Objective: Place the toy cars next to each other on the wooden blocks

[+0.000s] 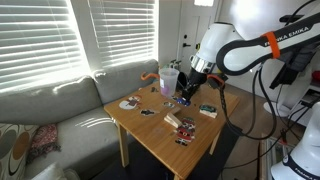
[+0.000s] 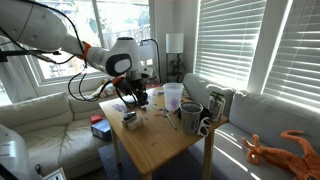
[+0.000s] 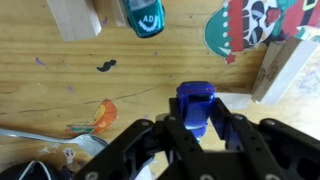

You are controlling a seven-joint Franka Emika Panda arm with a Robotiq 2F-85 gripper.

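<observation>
In the wrist view my gripper (image 3: 194, 118) is shut on a small blue toy car (image 3: 195, 102), held just above the wooden table. A teal toy car (image 3: 145, 16) sits at the top of the wrist view next to a pale wooden block (image 3: 74, 17). Another pale wooden block (image 3: 283, 68) stands at the right edge. In both exterior views the gripper (image 1: 187, 93) (image 2: 135, 95) hangs low over the table's middle; the cars look tiny there.
A colourful round sticker (image 3: 250, 25) and a small orange mark (image 3: 103, 115) lie on the table (image 1: 160, 135). Cups (image 2: 173, 96) and a mug (image 2: 190, 117) stand near the table's window side. A couch (image 1: 50, 115) adjoins the table. A lamp (image 2: 174, 43) stands behind.
</observation>
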